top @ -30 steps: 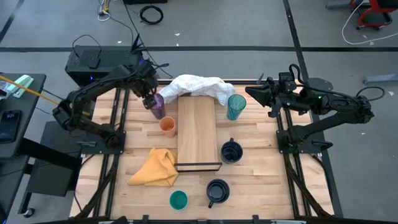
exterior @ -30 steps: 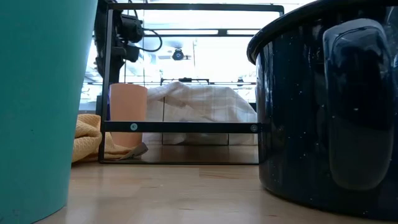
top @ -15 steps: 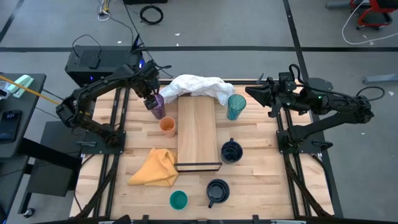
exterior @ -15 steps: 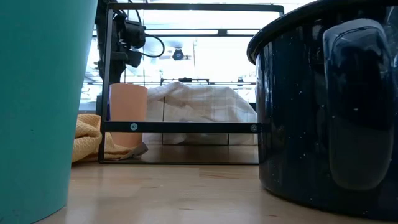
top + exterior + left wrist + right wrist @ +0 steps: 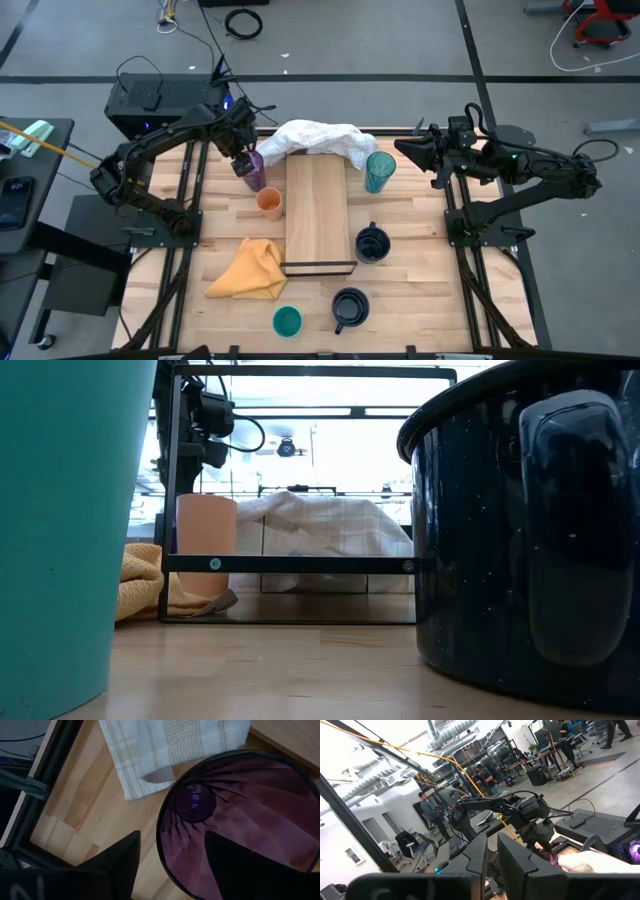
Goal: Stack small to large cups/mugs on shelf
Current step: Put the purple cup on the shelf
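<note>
The purple tumbler (image 5: 254,171) stands upright on the table left of the shelf (image 5: 318,212), beside a white cloth (image 5: 315,139). My left gripper (image 5: 172,836) points down over it, open. One finger is inside the tumbler (image 5: 240,820) and one outside its rim, and no touch shows. A teal tumbler (image 5: 379,170), an orange cup (image 5: 269,204), two navy mugs (image 5: 372,243) (image 5: 349,308) and a short teal cup (image 5: 287,321) stand on the table around the shelf. My right gripper (image 5: 405,152) hovers high at the right, shut and holding nothing.
A yellow cloth (image 5: 250,270) lies left of the shelf's dark-rimmed near end (image 5: 290,564). The white cloth covers the shelf's far end. In the low view the teal cup (image 5: 60,530) and a navy mug (image 5: 530,530) stand close in front. People stand in the room behind.
</note>
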Available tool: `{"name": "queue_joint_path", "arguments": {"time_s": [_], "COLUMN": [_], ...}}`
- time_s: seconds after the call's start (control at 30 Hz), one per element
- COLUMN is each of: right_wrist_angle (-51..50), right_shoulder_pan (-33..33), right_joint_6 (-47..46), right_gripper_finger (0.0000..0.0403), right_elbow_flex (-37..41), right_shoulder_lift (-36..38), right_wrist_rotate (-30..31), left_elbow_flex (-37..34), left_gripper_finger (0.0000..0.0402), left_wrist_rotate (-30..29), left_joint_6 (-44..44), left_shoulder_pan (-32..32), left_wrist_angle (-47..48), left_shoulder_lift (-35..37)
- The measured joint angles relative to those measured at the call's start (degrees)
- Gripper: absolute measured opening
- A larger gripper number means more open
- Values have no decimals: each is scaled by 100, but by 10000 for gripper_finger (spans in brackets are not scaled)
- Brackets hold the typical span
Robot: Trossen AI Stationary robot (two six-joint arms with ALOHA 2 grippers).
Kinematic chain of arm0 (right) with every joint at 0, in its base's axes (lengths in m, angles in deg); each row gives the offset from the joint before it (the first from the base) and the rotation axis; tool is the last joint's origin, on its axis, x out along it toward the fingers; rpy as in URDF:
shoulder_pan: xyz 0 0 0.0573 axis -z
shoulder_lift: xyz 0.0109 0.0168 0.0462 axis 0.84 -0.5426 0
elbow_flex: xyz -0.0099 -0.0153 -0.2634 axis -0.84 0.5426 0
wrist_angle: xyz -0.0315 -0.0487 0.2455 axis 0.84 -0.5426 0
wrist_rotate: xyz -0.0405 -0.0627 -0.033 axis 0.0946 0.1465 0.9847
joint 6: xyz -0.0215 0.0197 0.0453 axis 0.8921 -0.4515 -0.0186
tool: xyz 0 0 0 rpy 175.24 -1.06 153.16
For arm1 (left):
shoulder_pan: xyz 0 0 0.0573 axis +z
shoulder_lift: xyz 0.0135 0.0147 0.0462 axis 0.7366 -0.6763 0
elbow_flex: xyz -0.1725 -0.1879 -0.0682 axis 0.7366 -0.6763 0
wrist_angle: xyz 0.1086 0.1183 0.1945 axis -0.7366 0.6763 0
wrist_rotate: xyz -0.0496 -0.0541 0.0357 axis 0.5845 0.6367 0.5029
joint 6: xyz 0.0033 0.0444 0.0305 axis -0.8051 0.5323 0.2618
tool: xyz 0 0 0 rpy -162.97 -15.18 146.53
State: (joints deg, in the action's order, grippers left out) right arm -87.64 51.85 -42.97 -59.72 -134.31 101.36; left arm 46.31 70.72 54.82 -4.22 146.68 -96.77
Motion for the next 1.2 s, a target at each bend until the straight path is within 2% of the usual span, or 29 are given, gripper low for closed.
{"name": "queue_joint_path", "arguments": {"time_s": [0.33, 0.57, 0.9, 1.2], "right_wrist_angle": [-1, 0, -2, 0], "right_shoulder_pan": [0, 1, -2, -1], "right_joint_6": [10, 32, 34, 34], "right_gripper_finger": [52, 52, 52, 52], "right_elbow_flex": [0, 0, 0, 0], "right_shoulder_lift": [0, 0, 0, 0], "right_wrist_rotate": [0, 0, 0, 0], "left_elbow_flex": [0, 0, -2, -2], "left_gripper_finger": [227, 200, 132, 28], "left_wrist_rotate": [0, -137, -175, -131], "left_joint_6": [-4, -9, 116, 409], "left_shoulder_pan": [0, 7, 7, 7], "left_wrist_angle": [2, 0, -37, -57], "left_shoulder_lift": [0, 0, 0, 0]}}
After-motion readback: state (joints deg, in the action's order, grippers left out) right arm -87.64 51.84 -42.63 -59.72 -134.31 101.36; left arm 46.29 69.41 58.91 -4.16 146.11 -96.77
